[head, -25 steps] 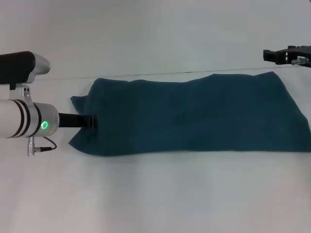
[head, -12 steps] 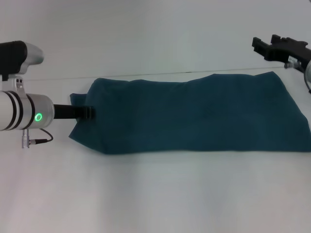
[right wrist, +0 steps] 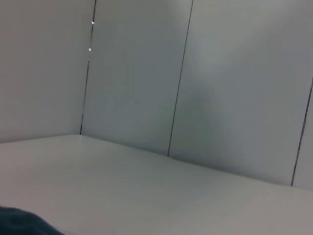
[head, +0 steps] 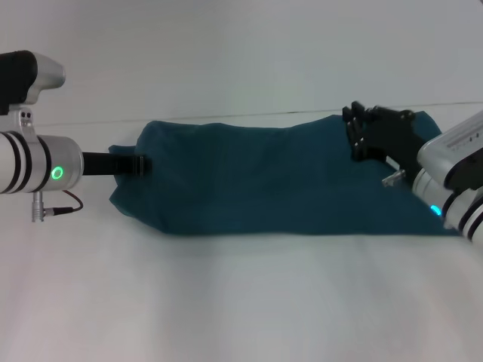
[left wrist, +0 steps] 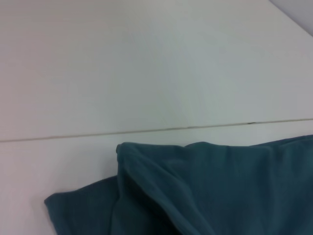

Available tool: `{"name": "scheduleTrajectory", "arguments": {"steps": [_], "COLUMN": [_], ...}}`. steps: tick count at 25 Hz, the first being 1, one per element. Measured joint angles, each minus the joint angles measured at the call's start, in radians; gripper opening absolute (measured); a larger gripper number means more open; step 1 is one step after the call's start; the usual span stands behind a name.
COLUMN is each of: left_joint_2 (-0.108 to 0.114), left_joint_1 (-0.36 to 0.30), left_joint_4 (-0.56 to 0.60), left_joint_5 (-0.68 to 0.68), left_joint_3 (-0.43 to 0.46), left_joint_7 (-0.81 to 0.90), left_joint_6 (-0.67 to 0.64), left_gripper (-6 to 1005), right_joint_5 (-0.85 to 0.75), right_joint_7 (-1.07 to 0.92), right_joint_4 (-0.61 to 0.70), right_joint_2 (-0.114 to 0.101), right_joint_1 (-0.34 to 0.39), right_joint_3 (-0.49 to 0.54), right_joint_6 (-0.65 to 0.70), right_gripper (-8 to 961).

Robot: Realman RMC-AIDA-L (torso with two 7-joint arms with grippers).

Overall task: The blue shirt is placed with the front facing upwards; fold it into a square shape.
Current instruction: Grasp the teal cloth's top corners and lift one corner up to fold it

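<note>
The blue shirt (head: 279, 177) lies on the white table as a long band running left to right, with no lettering showing. My left gripper (head: 140, 164) is at the shirt's left end, its dark tip against the bunched cloth there. The left wrist view shows this end of the blue shirt (left wrist: 220, 191) with a raised fold and a flap poking out. My right gripper (head: 353, 134) hovers over the right part of the shirt near its far edge, pointing left, fingers apart and holding nothing. A dark corner of the blue shirt (right wrist: 19, 224) shows in the right wrist view.
The white table (head: 241, 302) runs wide in front of the shirt. A thin seam (head: 226, 115) crosses the table just behind the shirt. Grey wall panels (right wrist: 220, 98) stand beyond the table.
My right arm has swung in from the far right edge to above the shirt's right part. The left gripper has risen slightly at the shirt's left end.
</note>
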State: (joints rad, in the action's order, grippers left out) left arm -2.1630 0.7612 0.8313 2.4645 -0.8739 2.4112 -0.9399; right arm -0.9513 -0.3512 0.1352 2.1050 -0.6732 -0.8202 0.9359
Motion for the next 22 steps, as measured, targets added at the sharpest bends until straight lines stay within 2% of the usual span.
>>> {"name": "scheduleTrajectory", "arguments": {"steps": [9,15,22], "left_joint_2": [-0.003,-0.005,-0.005], "left_joint_1": [-0.019,-0.061,-0.094], "left_joint_4": [0.083,0.163,0.172], "left_joint_5": [-0.032,-0.053,-0.053], "left_joint_3": [-0.033,-0.088,-0.109], "left_joint_7": [0.004,0.036,0.066], "left_joint_6": [-0.066,-0.089,-0.084], "left_gripper": [41,42,45], "right_joint_5": [0.016,0.015,0.016], "right_joint_7": [0.023,0.028,0.02], "right_joint_4": [-0.101,-0.132,-0.139], "right_joint_2": [0.005,0.007,0.006], "right_joint_1": [-0.04,-0.065,-0.066], "right_joint_3": [-0.027,-0.061,-0.065], "right_joint_6": [0.035,0.041,0.049], "right_gripper": [37,-1,0]}}
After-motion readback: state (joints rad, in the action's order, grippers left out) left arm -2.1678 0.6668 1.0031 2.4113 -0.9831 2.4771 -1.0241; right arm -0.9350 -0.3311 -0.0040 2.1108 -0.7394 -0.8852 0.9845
